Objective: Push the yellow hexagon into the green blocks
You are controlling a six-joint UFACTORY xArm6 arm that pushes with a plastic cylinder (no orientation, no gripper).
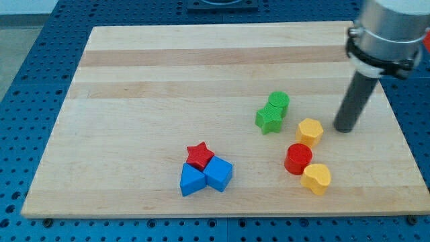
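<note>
Camera view: the yellow hexagon (310, 130), glossy and flat-topped, sits just right of the green blocks (273, 112), apart from them. My tip (345, 129) stands near its right side; no claw shows.

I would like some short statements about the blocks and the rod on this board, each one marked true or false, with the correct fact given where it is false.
1. My tip is at the view's right of the yellow hexagon. True.
2. The yellow hexagon touches the green blocks. False: a gap of bare board lies between it and the green star.
3. The green star and the green cylinder are pressed together. True.
4. The red star stands alone, far from other blocks. False: it sits against the two blue blocks.
5. The red cylinder lies between the yellow hexagon and the yellow heart. True.
</note>
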